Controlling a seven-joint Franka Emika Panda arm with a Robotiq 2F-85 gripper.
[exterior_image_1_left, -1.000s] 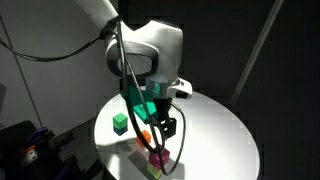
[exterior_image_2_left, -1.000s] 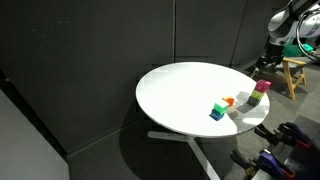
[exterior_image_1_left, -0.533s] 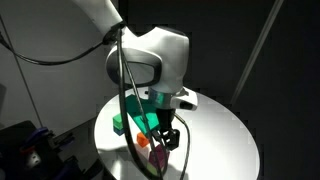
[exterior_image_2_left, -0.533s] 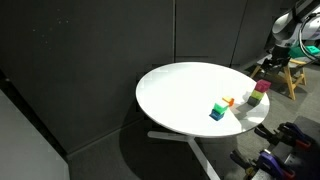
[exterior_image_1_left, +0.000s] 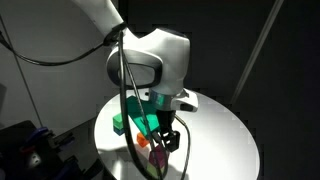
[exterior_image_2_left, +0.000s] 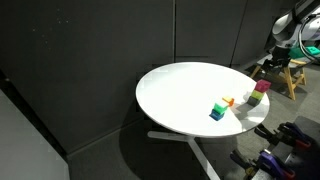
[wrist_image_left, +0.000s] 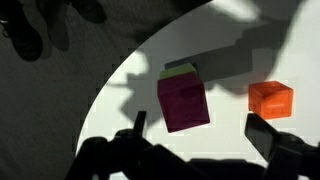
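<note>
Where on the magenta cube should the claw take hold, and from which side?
Likely by its two opposite side faces, straight down from above. The magenta cube sits on a yellow-green block, sides free, and the open claw hangs over it, a finger to each side. Mind the orange block nearby.

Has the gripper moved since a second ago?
Yes. In an exterior view the gripper sits lower against the green block than a second ago, closer to the table. Over the last half second it moved only slightly.
</note>
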